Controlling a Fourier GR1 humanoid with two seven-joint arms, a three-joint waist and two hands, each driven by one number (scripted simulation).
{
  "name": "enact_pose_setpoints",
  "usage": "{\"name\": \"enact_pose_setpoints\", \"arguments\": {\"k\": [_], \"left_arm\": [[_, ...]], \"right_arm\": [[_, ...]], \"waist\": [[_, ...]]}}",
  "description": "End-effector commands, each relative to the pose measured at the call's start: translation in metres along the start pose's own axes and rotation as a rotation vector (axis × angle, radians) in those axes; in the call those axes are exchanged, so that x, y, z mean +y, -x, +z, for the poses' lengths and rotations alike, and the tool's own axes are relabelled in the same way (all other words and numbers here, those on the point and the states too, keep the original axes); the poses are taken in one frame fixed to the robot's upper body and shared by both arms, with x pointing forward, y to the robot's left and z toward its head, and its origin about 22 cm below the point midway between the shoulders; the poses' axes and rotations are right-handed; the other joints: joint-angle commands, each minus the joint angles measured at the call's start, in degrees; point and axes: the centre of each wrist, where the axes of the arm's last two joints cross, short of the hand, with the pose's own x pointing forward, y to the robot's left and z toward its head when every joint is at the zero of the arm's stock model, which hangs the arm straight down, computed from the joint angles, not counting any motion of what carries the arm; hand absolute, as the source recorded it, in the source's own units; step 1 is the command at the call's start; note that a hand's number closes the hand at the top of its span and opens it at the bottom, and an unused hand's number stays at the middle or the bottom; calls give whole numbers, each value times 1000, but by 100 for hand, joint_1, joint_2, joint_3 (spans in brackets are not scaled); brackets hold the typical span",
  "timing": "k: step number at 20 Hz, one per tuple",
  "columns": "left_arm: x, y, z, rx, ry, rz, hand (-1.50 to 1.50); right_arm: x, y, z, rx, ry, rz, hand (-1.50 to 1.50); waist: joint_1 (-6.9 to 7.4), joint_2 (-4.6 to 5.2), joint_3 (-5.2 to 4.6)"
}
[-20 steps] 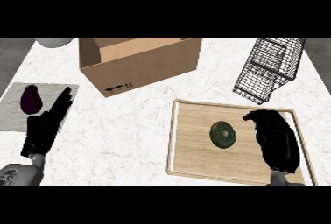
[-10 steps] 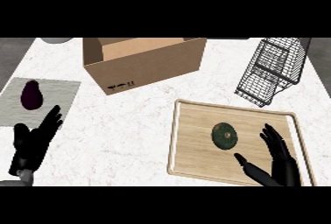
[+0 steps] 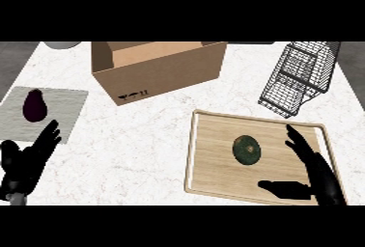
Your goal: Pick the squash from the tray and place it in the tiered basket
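Head view, steeply down on the white marbled surface (image 3: 149, 144). Ahead of the right hand (image 3: 314, 171), beyond the light wooden tray (image 3: 214, 159): black wire tiered basket (image 3: 299, 77), upright, well apart. Farther left of it, open brown cardboard box (image 3: 157, 67). Ahead of the left hand (image 3: 28, 161): dark purple eggplant (image 3: 34, 105) on a grey cloth mat (image 3: 61, 103). Nothing between right hand and dark green round squash (image 3: 246, 149). Right hand over the tray's right side, fingers straight, thumb spread, holding nothing; squash just left of its fingers, apart, lying on the tray. Left hand released, fingers straight, empty.
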Motion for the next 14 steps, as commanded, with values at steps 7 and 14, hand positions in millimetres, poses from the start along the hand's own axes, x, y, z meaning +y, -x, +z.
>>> {"name": "enact_pose_setpoints", "arguments": {"k": [7, 14], "left_arm": [[-1, 8, 9, 18, -16, -4, 0], [-15, 28, 5, 17, -12, 5, 0]], "right_arm": [[-3, -95, -18, 153, -157, 81, -150], [-13, -116, -17, 283, -209, 155, -150]], "waist": [[-62, 5, 22], [-95, 10, 21]]}}
